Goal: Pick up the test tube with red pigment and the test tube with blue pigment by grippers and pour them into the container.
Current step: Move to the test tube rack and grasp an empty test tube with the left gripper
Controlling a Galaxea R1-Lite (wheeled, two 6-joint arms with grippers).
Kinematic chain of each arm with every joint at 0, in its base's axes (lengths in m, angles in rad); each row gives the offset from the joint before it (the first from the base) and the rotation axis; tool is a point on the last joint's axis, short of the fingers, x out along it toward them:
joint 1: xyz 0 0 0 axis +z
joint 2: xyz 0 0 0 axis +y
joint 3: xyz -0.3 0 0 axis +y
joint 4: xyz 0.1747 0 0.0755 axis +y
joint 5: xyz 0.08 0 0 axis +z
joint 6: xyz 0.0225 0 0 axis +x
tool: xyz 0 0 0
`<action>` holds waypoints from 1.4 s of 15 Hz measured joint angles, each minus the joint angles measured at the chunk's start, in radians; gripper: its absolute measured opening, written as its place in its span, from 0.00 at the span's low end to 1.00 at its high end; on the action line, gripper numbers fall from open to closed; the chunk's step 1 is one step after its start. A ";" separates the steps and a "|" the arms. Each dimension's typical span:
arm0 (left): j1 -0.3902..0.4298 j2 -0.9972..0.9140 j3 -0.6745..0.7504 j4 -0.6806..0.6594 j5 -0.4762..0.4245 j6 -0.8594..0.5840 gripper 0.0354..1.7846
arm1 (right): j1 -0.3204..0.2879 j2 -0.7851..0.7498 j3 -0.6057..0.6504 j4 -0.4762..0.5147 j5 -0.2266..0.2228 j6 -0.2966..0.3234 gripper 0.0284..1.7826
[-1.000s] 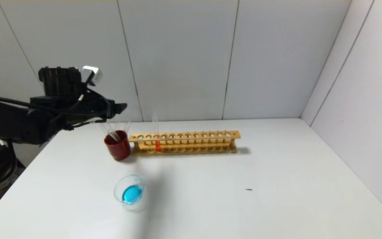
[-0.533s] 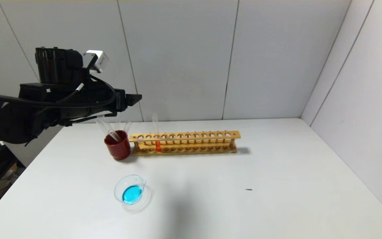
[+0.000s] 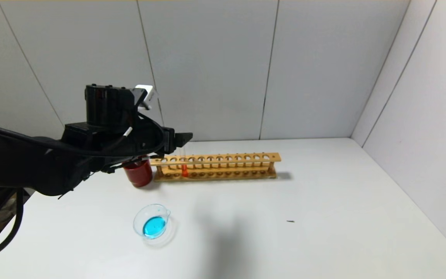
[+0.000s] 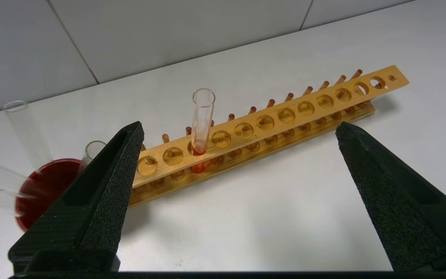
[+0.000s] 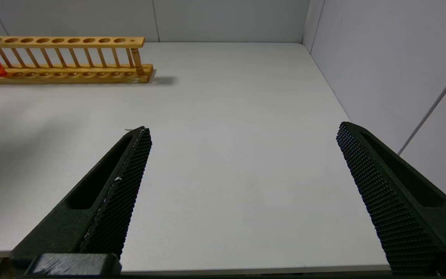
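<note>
We have our left gripper (image 4: 238,128) up over the desk (image 3: 304,201), jaws spread wide and holding nothing, nosed toward the wooden rack (image 3: 215,166). The test tube with red pigment (image 4: 201,124) stands upright in a hole near the rack's left end, at about twelve o'clock from the container (image 3: 152,224), apart from both jaws. Upright in the rack, its open mouth stays on top and its upper glass is free to pinch, which we judge to be the plan. The container sits on the desk at roughly six o'clock from the dark red cup (image 3: 138,172) and already holds blue liquid; we see no tube with blue in it, only clear tubes (image 4: 21,124) leaning in that cup. Our right gripper (image 5: 242,131) hangs high at the desk's near edge, jaws likewise wide and empty. We can read no writing or brand anywhere.
</note>
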 joint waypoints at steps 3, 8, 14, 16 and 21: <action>-0.007 0.079 0.031 -0.113 0.001 0.000 0.98 | 0.000 0.000 0.000 0.000 0.000 0.000 0.98; -0.007 0.224 0.020 -0.221 0.042 0.004 0.98 | 0.000 0.000 0.000 0.000 0.001 0.000 0.98; -0.003 0.353 -0.076 -0.233 0.063 0.004 0.98 | 0.000 0.000 0.000 0.000 0.000 0.000 0.98; 0.001 0.373 -0.094 -0.231 0.066 0.004 0.98 | 0.000 0.000 0.000 0.000 0.000 0.000 0.98; 0.010 0.410 -0.130 -0.231 0.097 0.005 0.98 | 0.000 0.000 0.000 0.000 0.001 0.000 0.98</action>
